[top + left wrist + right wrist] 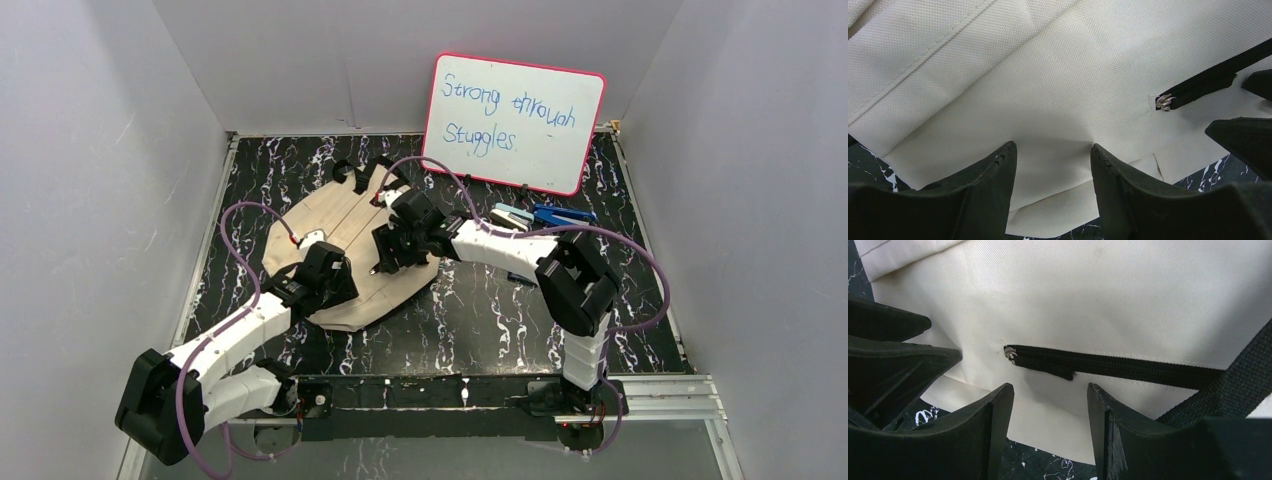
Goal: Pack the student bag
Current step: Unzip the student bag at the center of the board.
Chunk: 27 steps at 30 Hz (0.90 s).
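**Item 1: student bag** [345, 262]. Cream canvas, lying flat on the left-centre of the worktop [480, 320], with its dark straps [355, 175] at the far end. A black zip [1113, 367] runs across the cloth near the bag's near edge. Its metal end stop [1164, 101] shows in the left wrist view.

**Item 2: left fingers** [993, 175]. Over the near edge of the bag and spread apart. Bare canvas shows in the gap between them, slightly puckered, and nothing is pinched.

**Item 3: right fingers** [993, 415]. Over the same near part of the bag, just beside the left pair and facing the zip. They are spread, with the zip's closed end lying just beyond the gap, and they hold nothing.

**Item 4: worktop.** Black with white marbling, walled in by pale panels.

**Item 5: whiteboard** [515, 120]. Pink frame, propped upright at the far right, with "Strong through Stuggles" handwritten in blue.

**Item 6: two small objects** [545, 214]. One is dark blue and one paler. They lie on the worktop in front of the whiteboard, partly hidden behind the right arm and well apart from the bag. They are too small to identify.
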Each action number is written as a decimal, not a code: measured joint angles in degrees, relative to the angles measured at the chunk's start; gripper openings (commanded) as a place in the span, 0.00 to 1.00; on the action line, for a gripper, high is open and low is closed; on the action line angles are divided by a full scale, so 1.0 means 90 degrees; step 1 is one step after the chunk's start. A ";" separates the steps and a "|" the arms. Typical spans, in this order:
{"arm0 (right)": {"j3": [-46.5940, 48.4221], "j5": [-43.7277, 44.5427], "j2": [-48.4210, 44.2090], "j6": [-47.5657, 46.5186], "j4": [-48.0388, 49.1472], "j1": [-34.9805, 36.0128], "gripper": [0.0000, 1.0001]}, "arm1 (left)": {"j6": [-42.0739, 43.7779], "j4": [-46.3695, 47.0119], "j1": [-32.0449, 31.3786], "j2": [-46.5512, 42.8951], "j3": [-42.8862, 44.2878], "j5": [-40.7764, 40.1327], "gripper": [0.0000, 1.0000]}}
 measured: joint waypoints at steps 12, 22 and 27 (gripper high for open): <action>0.0617 -0.0823 0.0534 -0.0420 -0.0209 -0.0185 0.65 | 0.0019 0.0000 0.0000 0.0005 0.0000 0.0000 0.53; 0.0801 -0.1537 0.0835 -0.0690 -0.0304 -0.0185 0.55 | 0.0019 0.0000 0.0000 0.0005 0.0000 0.0000 0.53; 0.0801 -0.1654 0.0860 -0.0787 -0.0342 -0.0185 0.45 | 0.0019 0.0005 0.0000 0.0005 -0.0007 0.0000 0.53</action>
